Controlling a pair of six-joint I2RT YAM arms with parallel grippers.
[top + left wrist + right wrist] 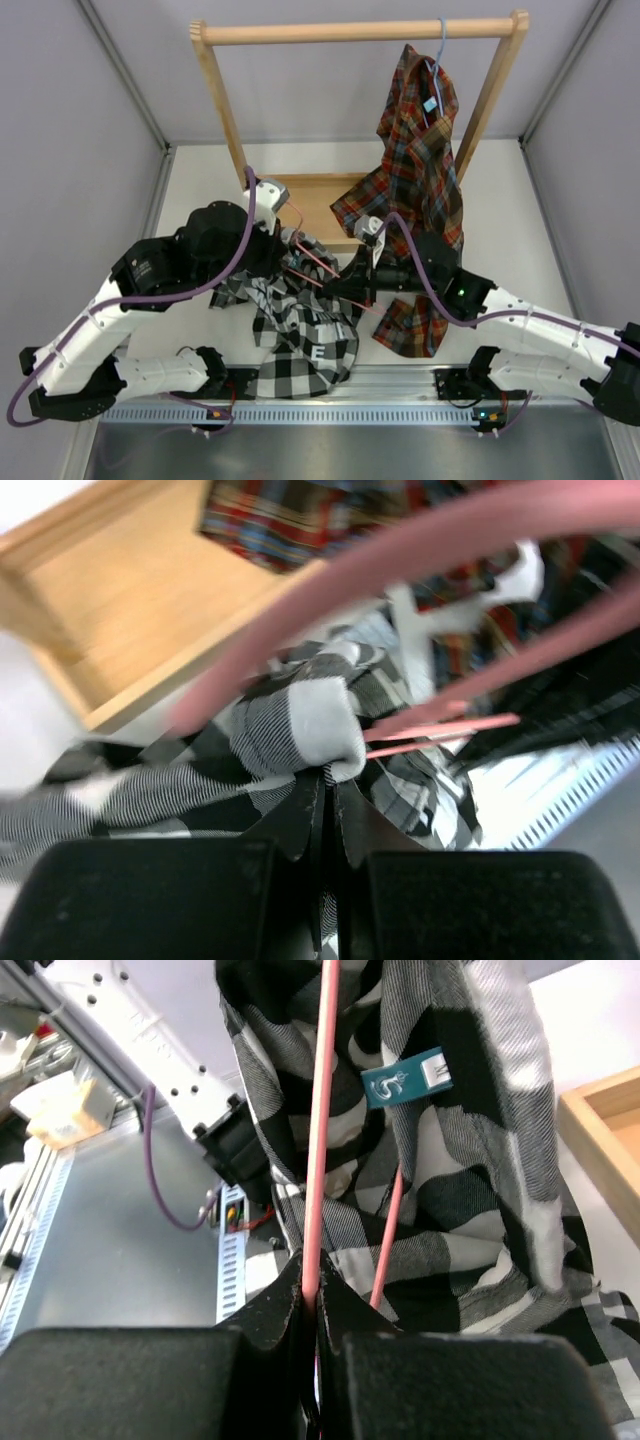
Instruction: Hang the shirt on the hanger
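Two grippers meet, both closed tight. The left gripper [326, 785] pinches a fold of the black-and-white buffalo-check button shirt [300, 345], which droops toward the near metal rail [400, 412]. The right gripper [312, 1298] clamps the thin pink wire hanger [322, 1110], lying against the shirt's fabric.

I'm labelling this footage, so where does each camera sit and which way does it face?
Top external: above and behind, looking down on table and rack; both arms show.
Left wrist: on the left arm, facing along its shut left claw pinching the shirt.
Right wrist: on the right arm, facing along its shut right claw clamping the hanger.
Shared: shirt and hanger, in all views.
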